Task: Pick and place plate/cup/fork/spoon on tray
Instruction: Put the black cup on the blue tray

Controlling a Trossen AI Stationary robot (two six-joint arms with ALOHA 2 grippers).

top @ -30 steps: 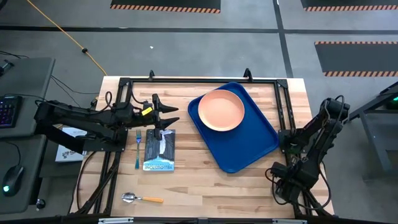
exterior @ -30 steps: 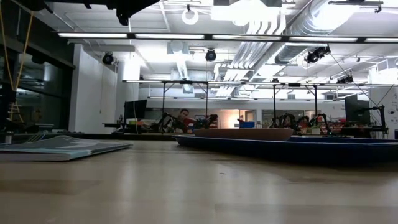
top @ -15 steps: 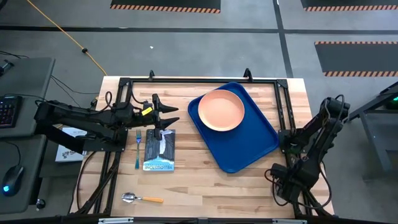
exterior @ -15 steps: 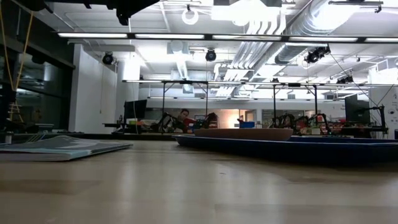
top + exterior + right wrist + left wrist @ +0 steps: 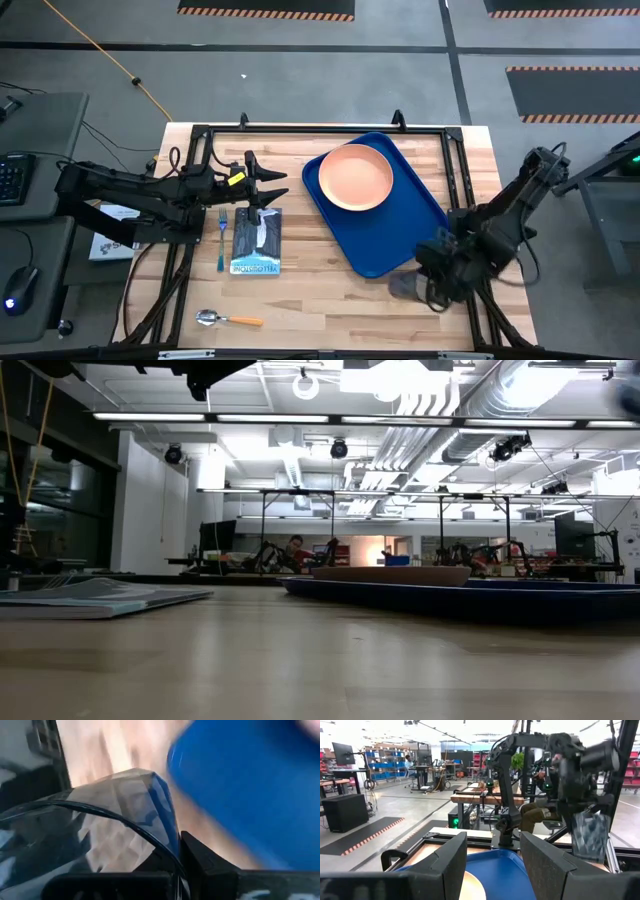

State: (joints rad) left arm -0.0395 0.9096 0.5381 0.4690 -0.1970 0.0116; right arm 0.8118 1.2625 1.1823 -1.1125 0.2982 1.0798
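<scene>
The peach-orange plate [image 5: 356, 176] lies on the dark blue tray [image 5: 400, 235] at the table's right half. My right gripper [image 5: 425, 275] is shut on the greyish see-through cup [image 5: 404, 287], just off the tray's near corner. The teal fork [image 5: 220, 240] lies flat at the left. The spoon [image 5: 228, 319] lies near the front edge. My left gripper [image 5: 274, 190] hovers open over the left half, above the booklet's far end, with nothing between its fingers [image 5: 442, 865]. My right gripper holds the cup by its rim and wall [image 5: 167, 847], next to the dark finger [image 5: 210, 865]; the gripper's own body hides the exact place of contact. The cup [image 5: 590, 835] hangs below the fingers, lifted clear of the table.
A blue-and-white booklet [image 5: 257, 242] lies between fork and tray, under my left gripper. Black frame rails [image 5: 330, 128] run along the table's far and side edges. Bare wood [image 5: 320, 300] lies near the front edge. A person sits in the room far behind.
My right gripper has swung from the table's right near corner toward the left, up to the tray's near corner. The cup, hidden under the arm before, now shows hanging from it. My left arm has kept still.
</scene>
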